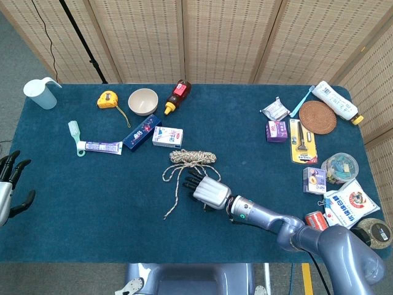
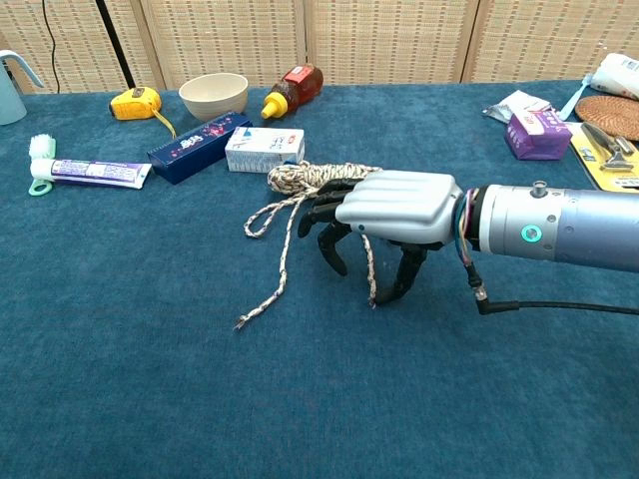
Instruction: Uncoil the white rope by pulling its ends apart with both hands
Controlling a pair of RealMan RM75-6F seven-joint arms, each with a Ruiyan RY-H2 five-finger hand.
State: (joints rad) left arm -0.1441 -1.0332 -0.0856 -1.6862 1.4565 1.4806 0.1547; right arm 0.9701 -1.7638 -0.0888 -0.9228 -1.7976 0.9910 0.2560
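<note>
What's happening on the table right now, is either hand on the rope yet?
The right hand is over the white rope, fingers curled down around one loose end just in front of the coil; whether it grips that end is unclear. The other loose end trails toward the near-left on the blue table. The left hand hangs open off the table's left edge, far from the rope. The coil is not yet pulled apart.

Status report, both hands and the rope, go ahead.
Right hand over a loose strand, grip unclear. Left hand open at the table's left edge, off the job. White rope mostly coiled, two tails loose. Nothing in the way.
</note>
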